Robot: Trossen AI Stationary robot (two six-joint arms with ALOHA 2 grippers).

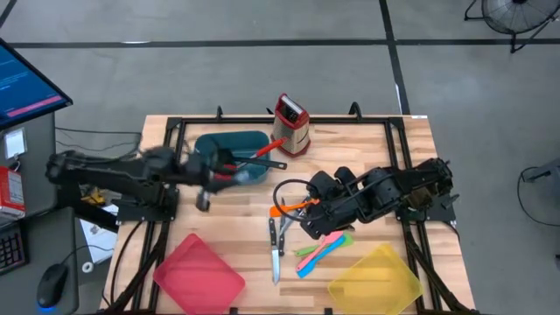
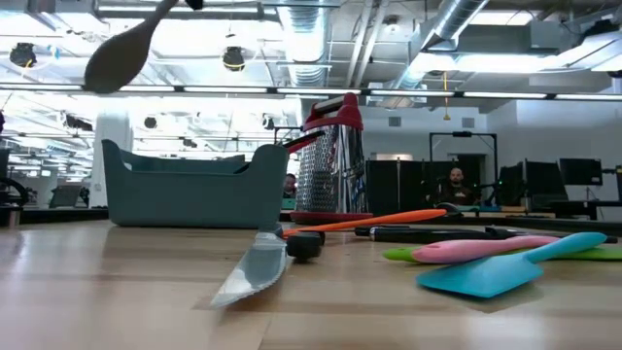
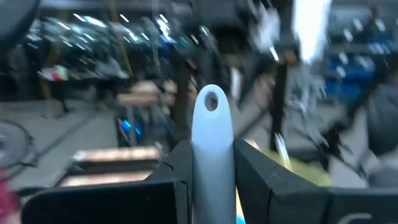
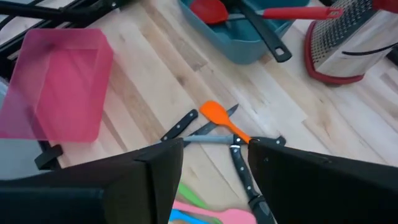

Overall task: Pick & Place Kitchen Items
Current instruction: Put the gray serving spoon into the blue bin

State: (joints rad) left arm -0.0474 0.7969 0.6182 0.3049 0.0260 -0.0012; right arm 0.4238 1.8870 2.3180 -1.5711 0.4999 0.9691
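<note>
The left gripper (image 3: 211, 165) is clamped on the handle of a grey-blue spoon (image 3: 211, 137). In the low view the spoon's bowl (image 2: 121, 53) hangs high at the upper left, above the teal tray (image 1: 232, 140). In the high view this gripper sits left of centre, at the tray's lower edge.

The spoon looks light and stiff. Its smooth handle could pivot in a two-point pinch, so a hold near the handle's middle seems safest.

The right gripper (image 4: 211, 165) hovers with its jaws half open over the pile right of centre: an orange utensil (image 4: 221, 118), crossed knives (image 4: 205, 134) and pink, green and blue utensils (image 1: 319, 249). The knives are thin and lie flat, probably slippery. The black handles offer better purchase than the blades.
</note>
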